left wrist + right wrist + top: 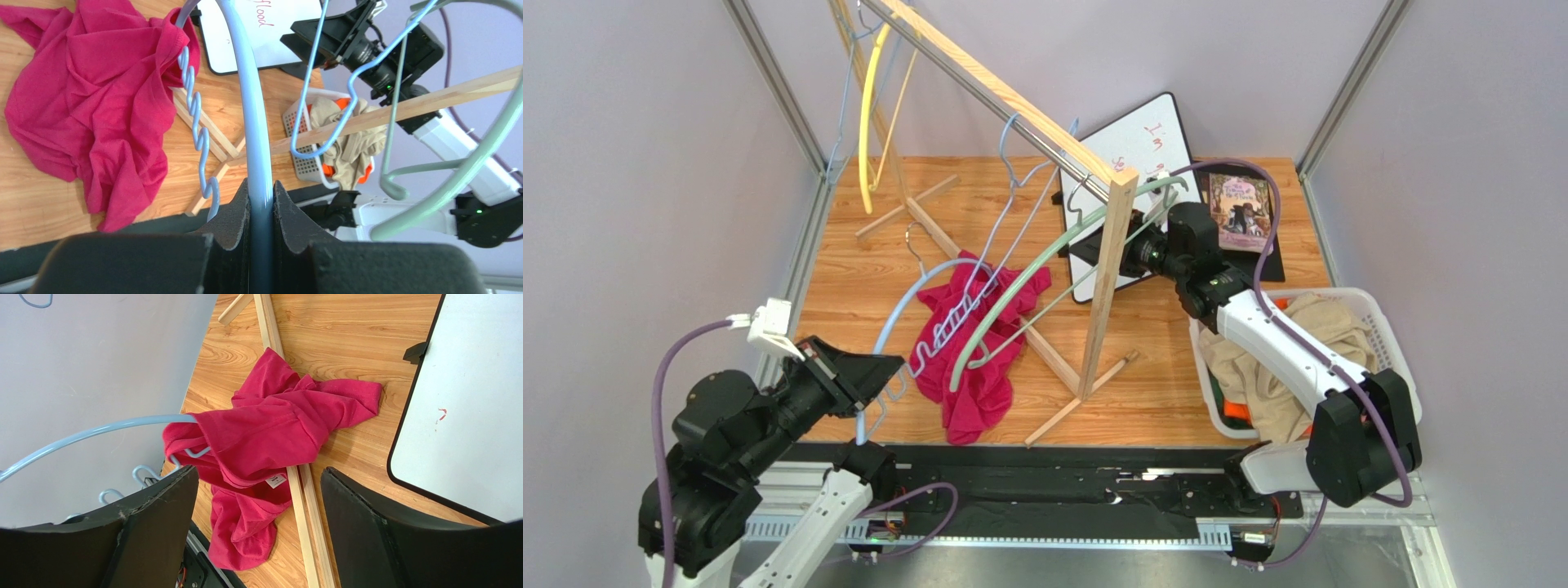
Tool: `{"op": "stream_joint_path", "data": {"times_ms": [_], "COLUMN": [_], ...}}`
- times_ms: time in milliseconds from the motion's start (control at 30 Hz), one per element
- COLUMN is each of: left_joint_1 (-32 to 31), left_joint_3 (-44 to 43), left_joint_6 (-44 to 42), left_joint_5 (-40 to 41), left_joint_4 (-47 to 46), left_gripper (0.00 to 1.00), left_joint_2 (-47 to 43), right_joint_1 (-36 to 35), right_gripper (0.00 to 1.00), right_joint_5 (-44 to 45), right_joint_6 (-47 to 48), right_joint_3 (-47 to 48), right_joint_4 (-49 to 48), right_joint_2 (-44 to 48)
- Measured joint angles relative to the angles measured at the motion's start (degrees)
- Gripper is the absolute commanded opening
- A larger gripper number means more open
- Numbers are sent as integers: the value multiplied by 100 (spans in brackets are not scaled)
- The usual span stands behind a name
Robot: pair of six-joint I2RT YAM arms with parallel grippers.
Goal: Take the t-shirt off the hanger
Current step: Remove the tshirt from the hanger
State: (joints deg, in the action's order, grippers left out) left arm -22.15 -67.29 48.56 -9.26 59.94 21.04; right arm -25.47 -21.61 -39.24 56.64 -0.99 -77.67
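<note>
Left gripper (261,202): clamped on blue hanger (248,110).
Right gripper (258,478): spread wide, empty, above the shirt.
Red t-shirt (276,435): heaped on table (344,343), still snagged on one hanger end; freeing not yet done.

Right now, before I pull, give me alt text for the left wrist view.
The left jaws are shut on the pale blue plastic hanger, whose far end sits inside the crumpled magenta t-shirt lying on the wooden table. Behind them are a wooden rack rail and a pale green hanger.
</note>
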Motion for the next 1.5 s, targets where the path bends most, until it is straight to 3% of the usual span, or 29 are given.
{"op": "stream_joint_path", "data": {"times_ms": [167,400,567,733,833,900,933,967,1033,1067,1300,1500], "left_joint_1": [0,0,0,0,0,0,0,0,0,0,0,0], "left_joint_3": [-372,-92,450,708,713,713,710,697,669,638,391,-682], "left_joint_6": [463,970,1222,1349,1373,1373,1370,1362,1322,1281,907,-144], "left_joint_5": [35,17,-168,-723,-918,-986,-1025,-1049,-1082,-1102,-1093,-837], "left_joint_4": [188,138,-619,-1414,-1661,-1714,-1735,-1744,-1740,-1731,-1425,-116], "left_gripper": [0,0,0,0,0,0,0,0,0,0,0,0], "left_joint_2": [20,-144,-531,-138,85,94,85,74,68,68,4,35], "right_joint_1": [0,0,-79,-448,-638,-686,-691,-691,-691,-688,-691,-691], "right_gripper": [79,79,77,72,64,51,43,25,5,0,0,0], "right_joint_5": [2,-291,-846,-1054,-1064,-1064,-1062,-1047,-1008,-988,-352,487], "right_joint_6": [44,177,269,496,553,564,581,581,588,570,573,612], "right_joint_3": [-2,-85,-70,90,118,118,118,118,118,116,116,210], "right_joint_4": [57,-57,-472,-485,-507,-581,-623,-664,-704,-713,-669,-227], "right_joint_2": [4,28,-452,-1060,-1209,-1276,-1309,-1349,-1405,-1419,-1421,-1421]}}
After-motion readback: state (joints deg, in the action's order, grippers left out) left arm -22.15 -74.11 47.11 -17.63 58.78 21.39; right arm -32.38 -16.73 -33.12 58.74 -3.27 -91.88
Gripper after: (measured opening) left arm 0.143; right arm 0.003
